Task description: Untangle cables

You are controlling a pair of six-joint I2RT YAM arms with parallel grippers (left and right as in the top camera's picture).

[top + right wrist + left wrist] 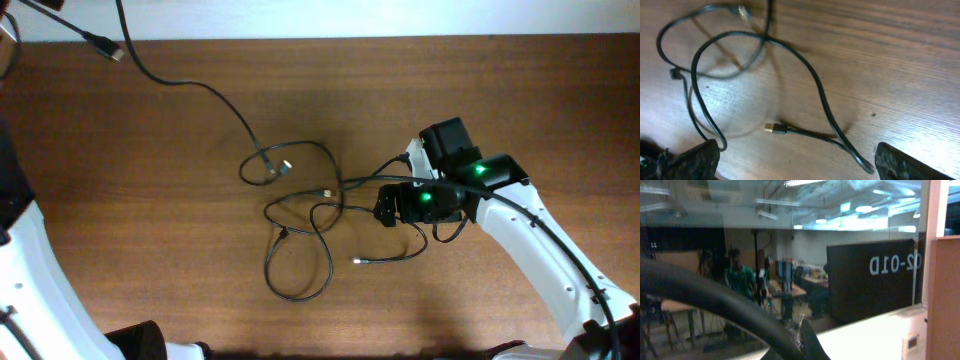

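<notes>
The loosely tangled cables (821, 97) are spread on the wooden table (900, 60) beneath the right gripper (797, 147), whose fingers (695, 160) are held wide apart astride one unclamped strand; the left gripper, unseen, is closed.

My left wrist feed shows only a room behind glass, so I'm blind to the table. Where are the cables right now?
Observer: The cables lie in one loose tangle near the middle of the table.
Operator: Is the right arm on them?
Observer: The right gripper is at the tangle's right edge. Its fingers are wide open and grip nothing, and one cord runs across the wood between them.
Operator: Any free plug end nearby?
Observer: Yes, a gold-tipped plug lies bare on the wood just ahead of those fingers.
</notes>
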